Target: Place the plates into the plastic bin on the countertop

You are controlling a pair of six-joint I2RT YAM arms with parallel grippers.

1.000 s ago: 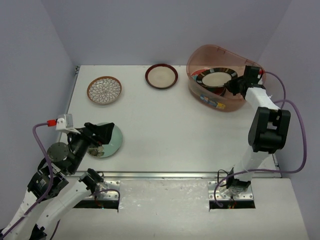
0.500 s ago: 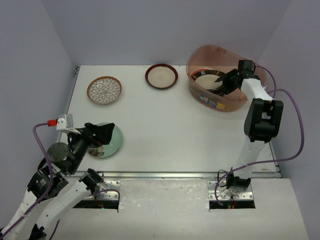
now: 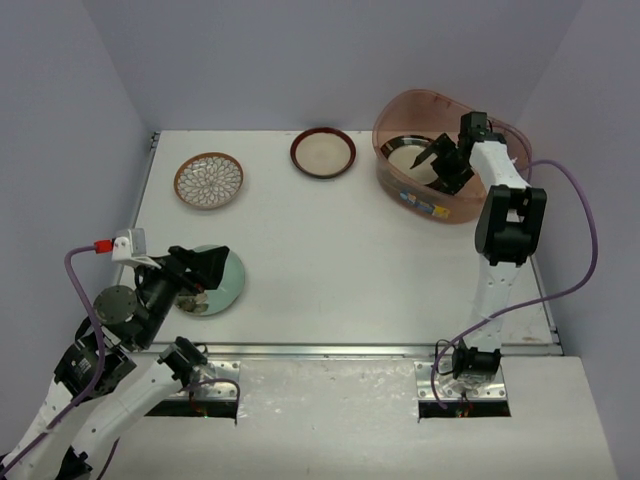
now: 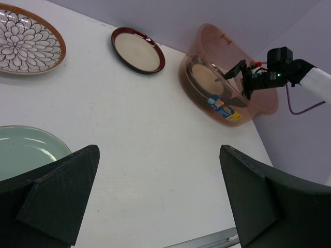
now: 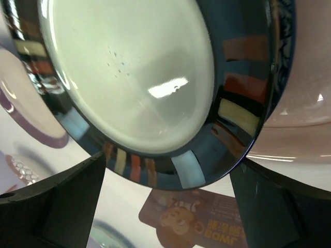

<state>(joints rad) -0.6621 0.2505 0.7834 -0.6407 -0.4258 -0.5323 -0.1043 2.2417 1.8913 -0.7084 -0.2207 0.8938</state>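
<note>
The plastic bin (image 3: 386, 128) stands at the back right of the countertop (image 3: 350, 260). Inside it lies a black-striped cream plate (image 3: 408, 156), seen close up in the right wrist view (image 5: 129, 77). My right gripper (image 3: 443, 163) hangs open inside the bin, its fingers (image 5: 57, 201) either side of that plate's rim without gripping it. A brown-white floral plate (image 3: 209, 180) and a dark-red rimmed cream plate (image 3: 323, 152) sit at the back. Near the front left lies a mint green plate (image 3: 222, 281). My left gripper (image 3: 203, 268) is open over it, holding nothing (image 4: 160, 199).
The bin's label (image 5: 207, 222) faces the arms. Purple walls enclose the table on three sides. A metal strip (image 3: 340, 350) runs along the near edge by the arm bases.
</note>
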